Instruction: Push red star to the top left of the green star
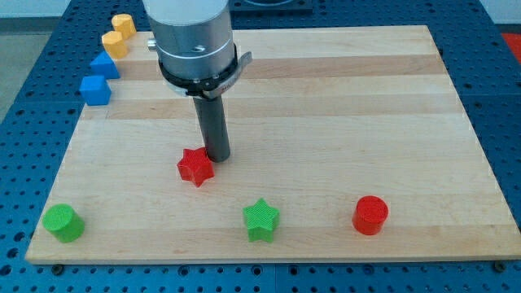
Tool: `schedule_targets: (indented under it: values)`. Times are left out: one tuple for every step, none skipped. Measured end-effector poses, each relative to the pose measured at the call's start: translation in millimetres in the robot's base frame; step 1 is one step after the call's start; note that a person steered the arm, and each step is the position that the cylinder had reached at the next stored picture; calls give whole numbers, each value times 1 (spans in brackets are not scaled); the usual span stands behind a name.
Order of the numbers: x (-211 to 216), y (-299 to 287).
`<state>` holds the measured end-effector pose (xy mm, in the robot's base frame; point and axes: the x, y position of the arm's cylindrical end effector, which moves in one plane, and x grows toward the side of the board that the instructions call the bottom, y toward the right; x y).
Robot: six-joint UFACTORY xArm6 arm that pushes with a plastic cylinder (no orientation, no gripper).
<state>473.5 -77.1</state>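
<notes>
The red star (195,167) lies on the wooden board, left of the middle. The green star (261,220) lies near the view's bottom edge, below and to the right of the red star. My tip (217,157) stands right at the red star's upper right side, touching or nearly touching it. The rod hangs from the grey arm head at the view's top.
A green cylinder (63,222) sits at the bottom left corner, a red cylinder (370,215) at the bottom right. Two blue blocks (96,89) (105,65) and two yellow blocks (116,43) (123,24) line the top left edge. The board (366,106) ends near the view's bottom.
</notes>
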Motion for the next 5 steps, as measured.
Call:
schedule_targets:
  values:
    - [-14,-4]
    - [-14,-25]
    - [-14,-43]
    - [-10,-43]
    - [-2,-43]
